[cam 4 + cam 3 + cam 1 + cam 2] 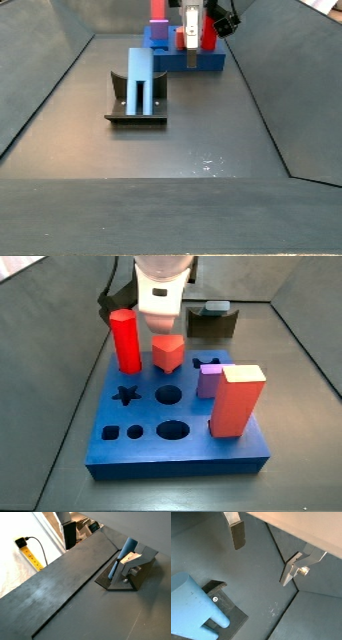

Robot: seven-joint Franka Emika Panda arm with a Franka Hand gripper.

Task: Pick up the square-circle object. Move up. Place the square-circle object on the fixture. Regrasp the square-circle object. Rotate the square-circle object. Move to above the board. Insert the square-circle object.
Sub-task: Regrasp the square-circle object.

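The large thick blue square board [147,451] carries coloured pegs. The dark L-shaped fixture [135,112] supports the slender grey-blue two-pronged square-circle object [140,75]. The gripper [264,554] hangs above, jaws apart, empty.

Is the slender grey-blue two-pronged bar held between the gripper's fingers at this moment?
No. The slender grey-blue two-pronged bar rests on the dark fixture, while the gripper, hanging nearer the blue board, shows nothing between its fingers.
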